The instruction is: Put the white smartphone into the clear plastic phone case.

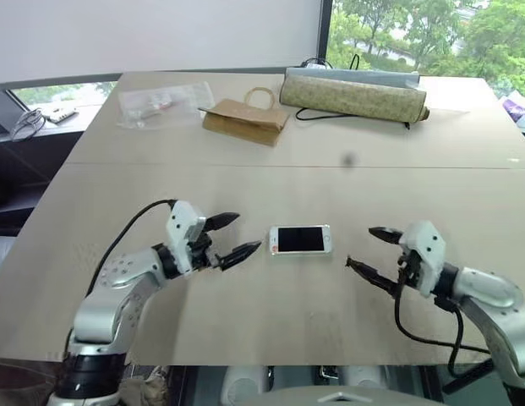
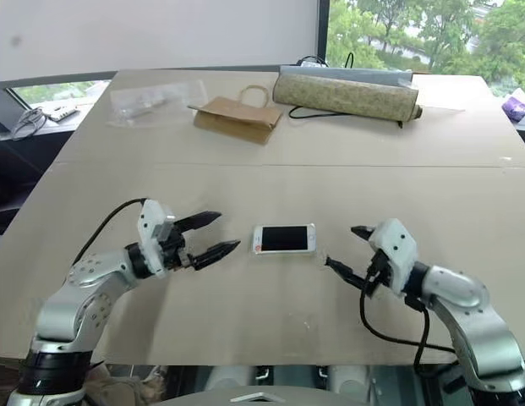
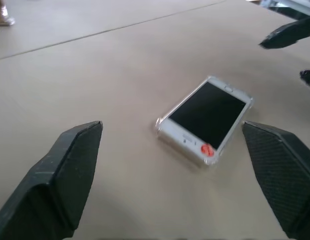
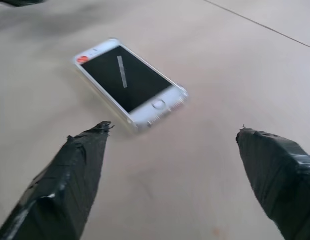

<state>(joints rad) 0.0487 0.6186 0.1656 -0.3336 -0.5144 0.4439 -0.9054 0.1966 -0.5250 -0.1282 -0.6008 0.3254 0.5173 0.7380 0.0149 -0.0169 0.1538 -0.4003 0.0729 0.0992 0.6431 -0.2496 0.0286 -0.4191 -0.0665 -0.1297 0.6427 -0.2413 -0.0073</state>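
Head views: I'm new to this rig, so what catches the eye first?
The phone lies flat, screen up, mid-table, seemingly already in its clear case. The left gripper and right gripper flank it, both open, touching nothing. At the far edge lie a paper bag and a rolled mat.

Head stereo pair: high, looking forward and down over table (image 1: pixel 270 178), both arms in frame, window beyond. Left wrist camera: low, close, looking along left gripper (image 3: pixel 174 170) at white smartphone (image 3: pixel 204 120) just ahead. Right wrist camera: same along right gripper (image 4: pixel 169 170), phone ahead. All views share phone.
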